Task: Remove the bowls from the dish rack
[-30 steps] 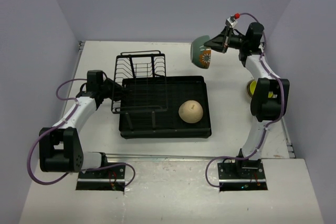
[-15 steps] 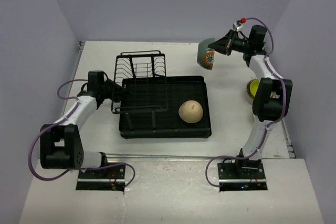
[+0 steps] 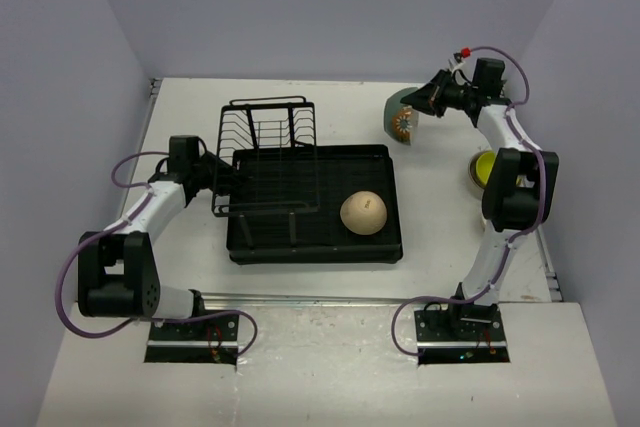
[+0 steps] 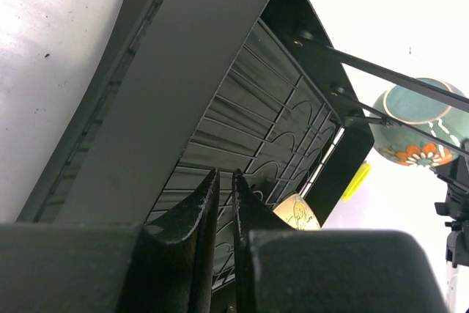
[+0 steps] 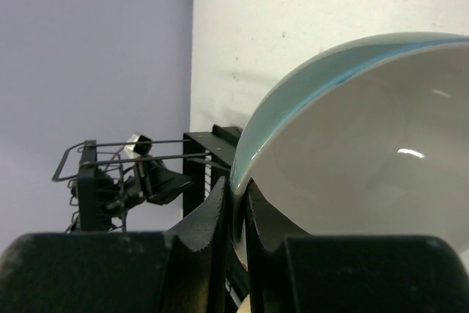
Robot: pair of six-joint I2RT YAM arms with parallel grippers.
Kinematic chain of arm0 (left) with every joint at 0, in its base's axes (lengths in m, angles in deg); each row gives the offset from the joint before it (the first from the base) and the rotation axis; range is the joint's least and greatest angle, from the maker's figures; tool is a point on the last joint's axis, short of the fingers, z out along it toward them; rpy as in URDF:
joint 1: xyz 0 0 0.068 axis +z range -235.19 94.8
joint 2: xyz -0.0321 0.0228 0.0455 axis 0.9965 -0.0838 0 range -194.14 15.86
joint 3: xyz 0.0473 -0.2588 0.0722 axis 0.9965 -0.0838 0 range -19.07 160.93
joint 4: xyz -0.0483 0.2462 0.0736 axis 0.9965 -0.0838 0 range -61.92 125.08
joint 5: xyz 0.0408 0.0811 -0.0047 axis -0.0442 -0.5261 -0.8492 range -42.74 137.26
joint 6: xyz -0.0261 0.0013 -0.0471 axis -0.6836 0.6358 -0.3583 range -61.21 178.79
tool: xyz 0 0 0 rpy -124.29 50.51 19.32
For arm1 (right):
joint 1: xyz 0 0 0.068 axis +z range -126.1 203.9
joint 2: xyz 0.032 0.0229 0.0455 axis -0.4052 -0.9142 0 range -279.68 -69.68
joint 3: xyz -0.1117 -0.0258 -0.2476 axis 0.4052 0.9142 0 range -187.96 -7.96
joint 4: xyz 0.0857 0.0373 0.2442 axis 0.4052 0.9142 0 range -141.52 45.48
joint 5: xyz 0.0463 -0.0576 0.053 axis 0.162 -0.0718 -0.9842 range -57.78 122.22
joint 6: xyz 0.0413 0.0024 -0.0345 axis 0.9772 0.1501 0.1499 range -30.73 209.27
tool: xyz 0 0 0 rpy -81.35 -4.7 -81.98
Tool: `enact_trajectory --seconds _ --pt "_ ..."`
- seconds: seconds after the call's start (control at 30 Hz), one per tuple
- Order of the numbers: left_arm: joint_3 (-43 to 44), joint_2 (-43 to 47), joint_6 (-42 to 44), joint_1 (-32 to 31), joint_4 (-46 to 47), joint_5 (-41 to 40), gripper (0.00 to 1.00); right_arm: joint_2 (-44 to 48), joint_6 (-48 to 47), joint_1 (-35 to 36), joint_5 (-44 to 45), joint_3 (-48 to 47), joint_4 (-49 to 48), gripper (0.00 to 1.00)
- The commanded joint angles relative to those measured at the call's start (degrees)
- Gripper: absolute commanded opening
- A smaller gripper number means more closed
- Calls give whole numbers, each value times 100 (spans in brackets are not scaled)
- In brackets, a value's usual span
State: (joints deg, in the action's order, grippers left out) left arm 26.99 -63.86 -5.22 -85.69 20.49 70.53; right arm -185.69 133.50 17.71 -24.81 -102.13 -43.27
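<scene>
The dish rack [image 3: 300, 253] is a black tray in mid-table with an upright wire holder [image 3: 265, 137]. A beige bowl [image 3: 363, 213] lies upside down in its right part and peeks past the tray wall in the left wrist view [image 4: 297, 212]. My right gripper [image 3: 425, 102] [image 5: 236, 181] is shut on the rim of the teal bowl with the orange flower [image 3: 400, 117] [image 5: 366, 144], tilted on edge beyond the rack's back right corner. My left gripper [image 3: 224, 179] [image 4: 225, 172] is shut at the rack's left edge [image 4: 168, 93], jaws nearly together.
A yellow-green bowl [image 3: 484, 167] sits on the table at the right, partly behind my right arm. The teal bowl [image 4: 414, 126] shows past the rack wires in the left wrist view. Walls close in the table on the left, back and right.
My right gripper has carried the teal bowl a little right and lower, past the rack's back right corner. The left gripper has stayed at the rack's left edge.
</scene>
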Motion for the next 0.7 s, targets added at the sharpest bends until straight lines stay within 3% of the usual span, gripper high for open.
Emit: enact_trajectory --seconds 0.0,0.47,0.67 --pt "166 -34 125 40 105 161 13 78 -414 -40 253 -514 288 0" --pt "34 -35 134 40 149 169 13 87 -1258 -57 1528 -874 1460 0" --pt "-10 1 125 40 158 161 13 69 -1618 -66 2274 -1506 2424 0"
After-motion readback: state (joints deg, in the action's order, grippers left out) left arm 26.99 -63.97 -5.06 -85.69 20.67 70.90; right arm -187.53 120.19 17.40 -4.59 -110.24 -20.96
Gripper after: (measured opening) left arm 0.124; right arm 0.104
